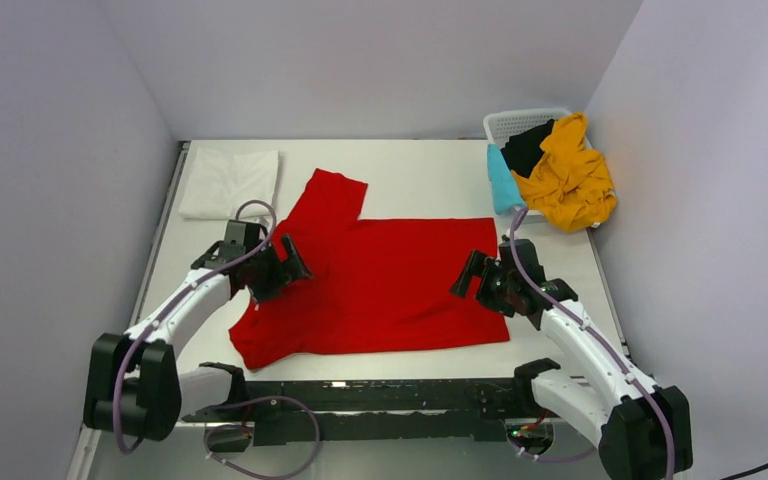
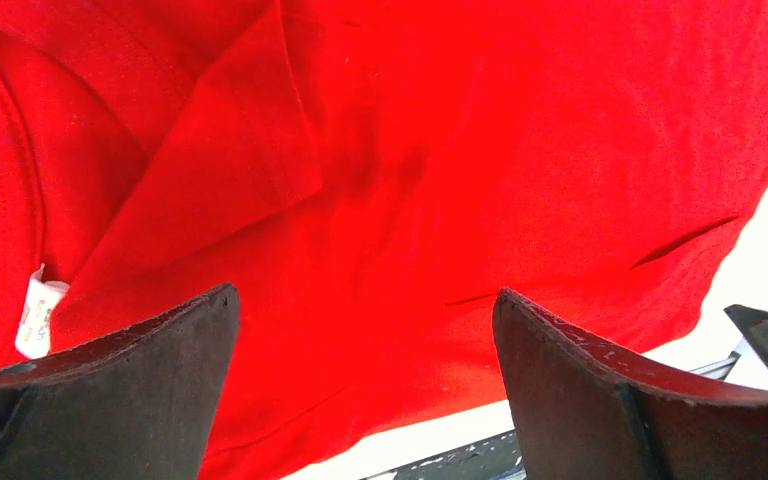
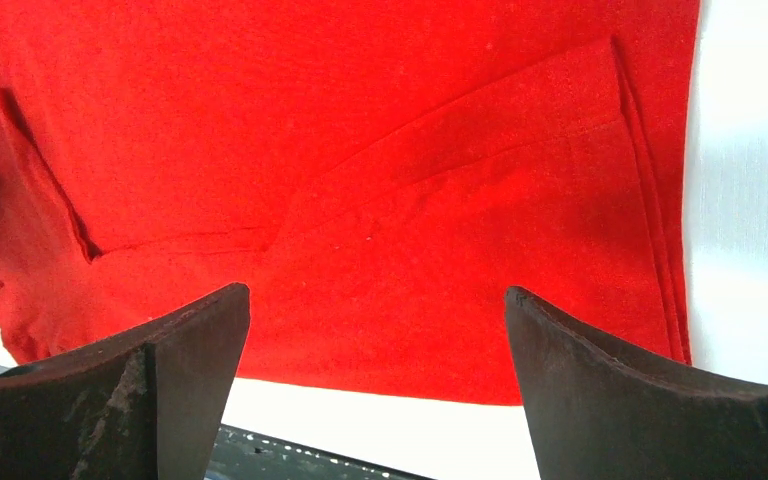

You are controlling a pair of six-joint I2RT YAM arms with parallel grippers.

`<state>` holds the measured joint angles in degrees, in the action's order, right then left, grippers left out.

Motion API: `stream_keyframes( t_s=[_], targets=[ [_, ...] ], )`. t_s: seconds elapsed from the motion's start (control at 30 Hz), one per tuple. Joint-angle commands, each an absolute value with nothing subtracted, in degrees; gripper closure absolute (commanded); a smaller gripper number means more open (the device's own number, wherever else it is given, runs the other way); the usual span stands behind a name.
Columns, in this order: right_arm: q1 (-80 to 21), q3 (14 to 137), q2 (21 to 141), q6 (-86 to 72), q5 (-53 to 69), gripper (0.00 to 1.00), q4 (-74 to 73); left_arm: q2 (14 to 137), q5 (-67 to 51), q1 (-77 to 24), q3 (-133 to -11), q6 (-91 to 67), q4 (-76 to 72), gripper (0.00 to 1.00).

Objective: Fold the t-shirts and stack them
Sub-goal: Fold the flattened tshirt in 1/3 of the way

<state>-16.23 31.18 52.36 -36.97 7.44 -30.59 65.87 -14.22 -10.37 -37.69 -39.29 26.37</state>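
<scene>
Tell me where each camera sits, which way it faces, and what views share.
Top external: above and behind the arm bases, looking down on the table; both arms, left gripper, right gripper show.
Left wrist: on the left arm, facing down past its open fingers at the red shirt's collar.
Right wrist: on the right arm, facing down past its fingers at the shirt's hem.
Shared: all show the red shirt.

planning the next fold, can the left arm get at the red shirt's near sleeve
Probably yes: the left gripper hangs open over the red shirt, and the near sleeve lies flat beside it with nothing on top.
</scene>
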Motion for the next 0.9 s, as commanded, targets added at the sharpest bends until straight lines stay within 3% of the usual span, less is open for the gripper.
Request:
stream_keyframes(
  t_s=[0.0, 0.2, 0.37, 0.67, 0.87],
  targets=[
    [-16.4, 34.1, 54.2, -36.0, 5.5, 0.00, -27.7, 70.3, -16.3, -10.5, -40.9, -36.2, 23.2, 0.00],
    [-16.3, 36.2, 57.5, -34.7, 4.2, 0.00, -26.5, 75.5, -15.5, -10.5, -43.0, -34.7, 22.4, 0.01],
    [-16.3, 37.1, 59.1, -33.8, 2.5, 0.00, -23.8, 82.2, -5.3, -9.5, -47.7, -35.0, 19.4, 0.01],
    [-16.2, 42.6, 63.4, -32.9, -6.5, 0.00, -16.8, 93.1, -7.9, -7.3, -70.1, -31.2, 16.8, 0.01],
    [-16.1, 46.0, 69.7, -31.9, -7.2, 0.00, -14.8, 111.0, -12.9, -8.0, -95.1, -21.9, 21.4, 0.01]
  ],
)
